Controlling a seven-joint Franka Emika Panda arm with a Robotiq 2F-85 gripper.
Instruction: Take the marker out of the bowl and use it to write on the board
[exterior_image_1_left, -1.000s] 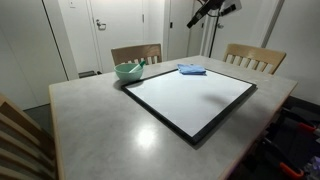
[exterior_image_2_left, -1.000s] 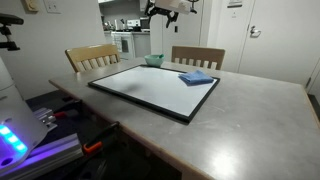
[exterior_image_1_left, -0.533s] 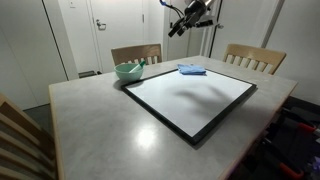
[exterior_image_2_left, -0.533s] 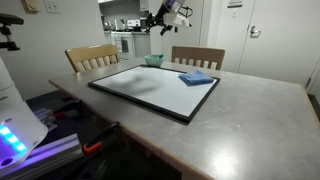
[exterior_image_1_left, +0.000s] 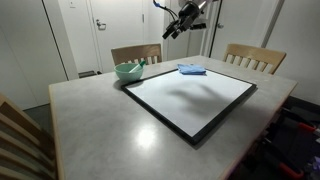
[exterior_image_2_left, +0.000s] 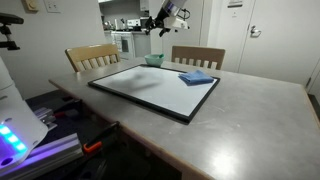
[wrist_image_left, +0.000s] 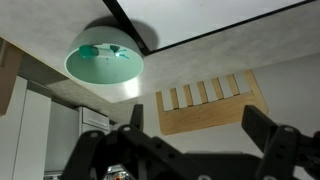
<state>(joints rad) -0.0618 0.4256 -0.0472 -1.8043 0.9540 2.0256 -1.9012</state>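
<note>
The pale mint-green bowl (exterior_image_1_left: 128, 71) (exterior_image_2_left: 154, 60) stands on the grey table just off a far corner of the board (exterior_image_1_left: 190, 97) (exterior_image_2_left: 150, 85), a white panel in a black frame. In the wrist view the bowl (wrist_image_left: 104, 62) sits at the upper left with small dark shapes inside; I cannot tell for sure that they are the marker. The board's corner (wrist_image_left: 230, 20) fills the top right. My gripper (exterior_image_1_left: 170, 29) (exterior_image_2_left: 152, 24) (wrist_image_left: 197, 125) hangs high in the air over the table's far side, open, with nothing between its fingers.
A folded blue cloth (exterior_image_1_left: 191, 69) (exterior_image_2_left: 197, 77) lies at the board's far edge. Two wooden chairs (exterior_image_1_left: 136, 53) (exterior_image_1_left: 253, 57) stand at the far side; one chair back (wrist_image_left: 210, 100) lies between and above my fingertips in the wrist view. Doors and walls lie behind.
The arm has swung across the far side of the table toward the bowl's end, staying high. The jaws have stayed open.
</note>
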